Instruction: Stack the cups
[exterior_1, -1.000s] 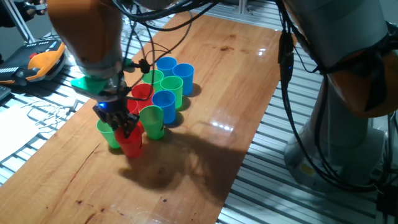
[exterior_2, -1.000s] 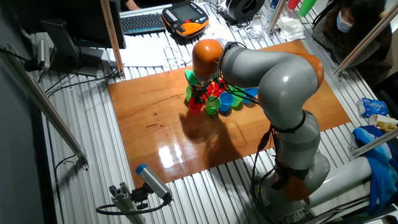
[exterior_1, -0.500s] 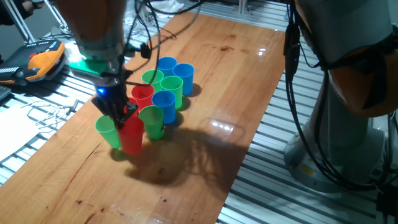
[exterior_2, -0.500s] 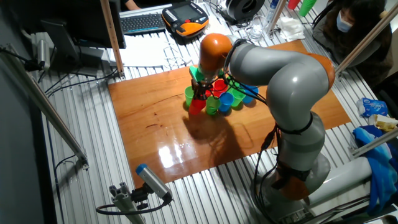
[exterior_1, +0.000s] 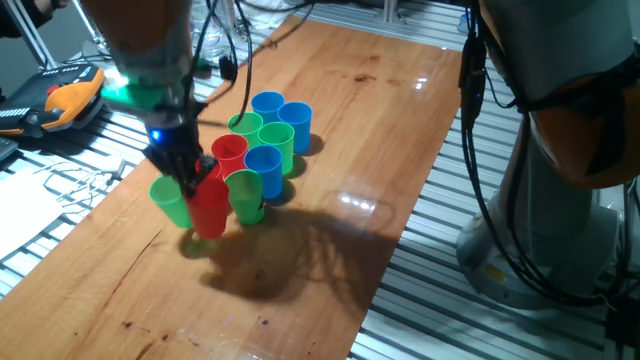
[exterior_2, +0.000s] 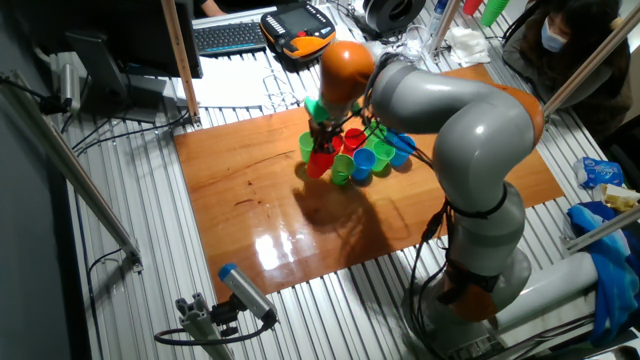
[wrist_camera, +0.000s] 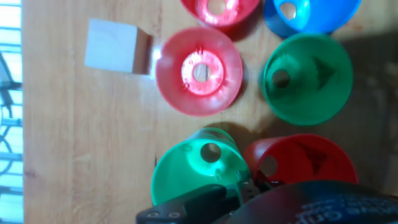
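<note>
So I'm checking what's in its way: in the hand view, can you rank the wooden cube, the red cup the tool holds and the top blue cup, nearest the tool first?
1. Held red cup, at the tool, bottom right.
2. Wooden cube, upper left.
3. Blue cup, top right edge, about as far as the cube; too close to call.

Pale wooden cube (wrist_camera: 114, 46) on the wooden table (exterior_1: 330, 130); orange-black pendant (exterior_1: 62, 95) and keyboard (exterior_2: 231, 36) beyond.

Arm reaching down over the table, gripper low

The grey-and-orange arm bends over from its base, wrist pointing straight down. The gripper (exterior_1: 188, 172) hangs vertical with its dark fingers (wrist_camera: 205, 200) close together; what they clamp, if anything, is hard to make out.
</note>
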